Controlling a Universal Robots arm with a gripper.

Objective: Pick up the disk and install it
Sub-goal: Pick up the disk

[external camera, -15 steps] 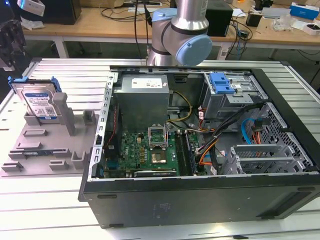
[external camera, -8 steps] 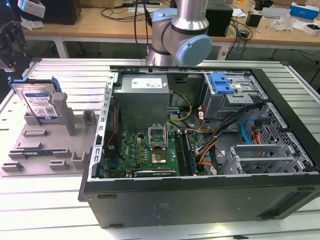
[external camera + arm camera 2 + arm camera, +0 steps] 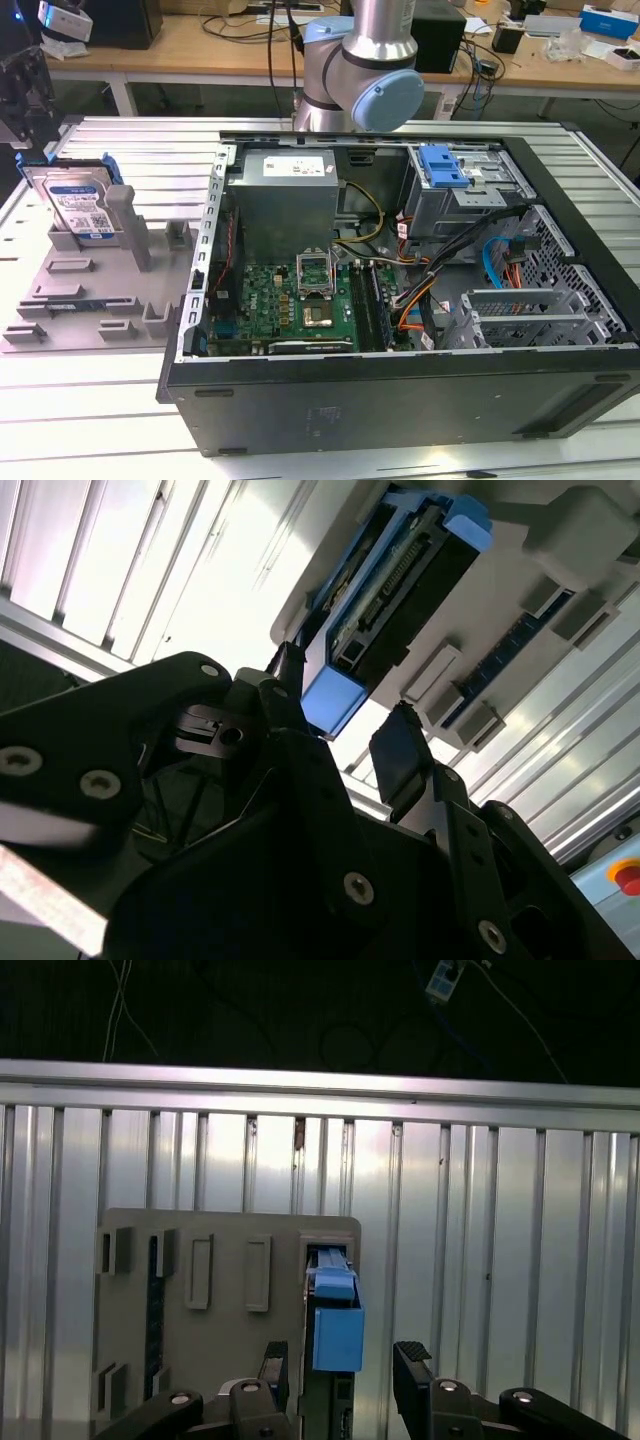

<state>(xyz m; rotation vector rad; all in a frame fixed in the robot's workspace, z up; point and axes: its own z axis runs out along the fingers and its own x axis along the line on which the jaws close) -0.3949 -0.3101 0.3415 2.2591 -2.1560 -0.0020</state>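
Observation:
The disk (image 3: 80,205), a silver drive with a white-and-blue label in a blue carrier, stands tilted in a slot of the grey fixture plate (image 3: 90,285) at the exterior view's left. My black gripper (image 3: 20,95) hangs just above and behind it. In both wrist views the gripper (image 3: 342,1365) (image 3: 340,725) is open, with one finger (image 3: 275,1365) on each side of the blue end of the disk (image 3: 337,1330) (image 3: 400,590). A gap shows between the fingers and the carrier.
The open computer case (image 3: 400,390) lies at centre and right, with a grey power-supply box (image 3: 285,195), a motherboard (image 3: 300,300), loose cables and a drive cage with a blue latch (image 3: 445,165). A grey post (image 3: 125,215) stands beside the disk. Ribbed metal table (image 3: 480,1210) underneath.

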